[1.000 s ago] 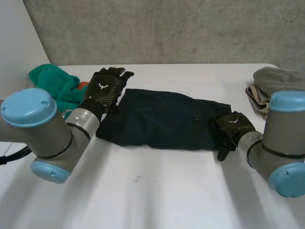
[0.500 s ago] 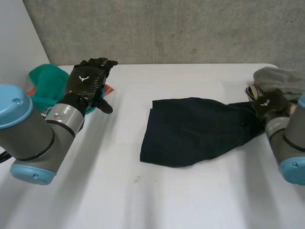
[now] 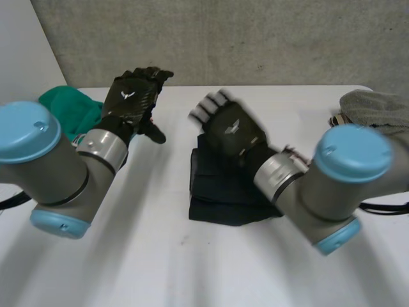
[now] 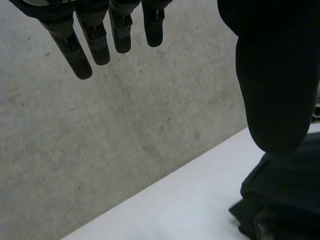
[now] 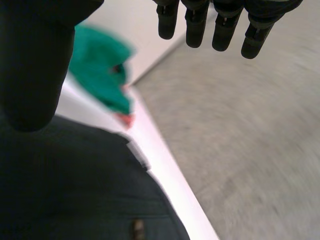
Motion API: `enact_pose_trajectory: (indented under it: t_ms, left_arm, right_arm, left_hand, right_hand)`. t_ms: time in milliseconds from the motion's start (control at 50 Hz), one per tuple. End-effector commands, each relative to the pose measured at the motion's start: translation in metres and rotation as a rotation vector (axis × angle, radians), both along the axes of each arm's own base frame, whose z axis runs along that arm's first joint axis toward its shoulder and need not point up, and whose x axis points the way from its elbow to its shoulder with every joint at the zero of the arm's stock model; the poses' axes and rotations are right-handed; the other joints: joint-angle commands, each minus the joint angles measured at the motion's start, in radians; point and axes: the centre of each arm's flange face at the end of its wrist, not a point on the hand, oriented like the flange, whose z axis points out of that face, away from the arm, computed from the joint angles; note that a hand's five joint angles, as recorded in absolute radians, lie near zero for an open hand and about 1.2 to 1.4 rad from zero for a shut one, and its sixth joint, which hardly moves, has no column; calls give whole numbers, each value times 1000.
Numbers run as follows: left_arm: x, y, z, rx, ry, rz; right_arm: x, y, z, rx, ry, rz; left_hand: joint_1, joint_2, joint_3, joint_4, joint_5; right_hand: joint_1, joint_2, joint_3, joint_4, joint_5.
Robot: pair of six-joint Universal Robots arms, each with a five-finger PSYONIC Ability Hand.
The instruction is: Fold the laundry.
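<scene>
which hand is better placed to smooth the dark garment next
Right, probably: the right hand is open directly above the folded dark garment, while the left hand is raised off near the green cloth.

**White table against a concrete wall**

A white table (image 3: 192, 268) with a smooth, matt top spans the head view. Its far edge runs straight along the foot of a grey concrete wall (image 3: 255, 38), and its far right corner is rounded. The concrete is mottled, with small pits and faint streaks that show closer in the left wrist view. At the far left a plain white panel (image 3: 19, 57) stands upright beside the concrete and meets it along a slanting line. The light is soft and even over the tabletop.
</scene>
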Motion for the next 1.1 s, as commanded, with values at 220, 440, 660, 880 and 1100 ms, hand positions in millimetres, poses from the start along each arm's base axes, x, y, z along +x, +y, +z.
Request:
enact_pose_trajectory:
  t_ms: [220, 440, 660, 880, 1100]
  left_arm:
    - [-105, 53, -34, 197, -130, -286]
    - [-100, 37, -102, 307, -408, -136]
    - [-83, 35, -93, 310, -504, -110]
    - [-71, 43, -13, 189, -293, -195]
    - [-39, 67, 60, 202, -94, -421]
  right_arm:
    - [-84, -73, -8, 570, -198, -419]
    - [-70, -78, -68, 761, -58, -296]
    - [-73, -77, -64, 559, 168, -392]
    - [-57, -37, -2, 243, 135, -365]
    - [-58, 48, -21, 106, 250, -283]
  left_hand:
    - [-15, -32, -39, -32, -49]
    - [-15, -32, -39, -32, -49]
    - [-15, -32, -39, -32, -49]
    - [-15, -32, -39, -32, -49]
    - [-15, -32, -39, -32, -49]
  right_hand:
    - [-46, -35, -31, -37, -51]
    - [-46, -35, -31, -37, -51]
    - [-46, -35, -31, -37, -51]
    - [-46, -35, -31, -37, -51]
    - [-46, -35, -31, -37, -51]
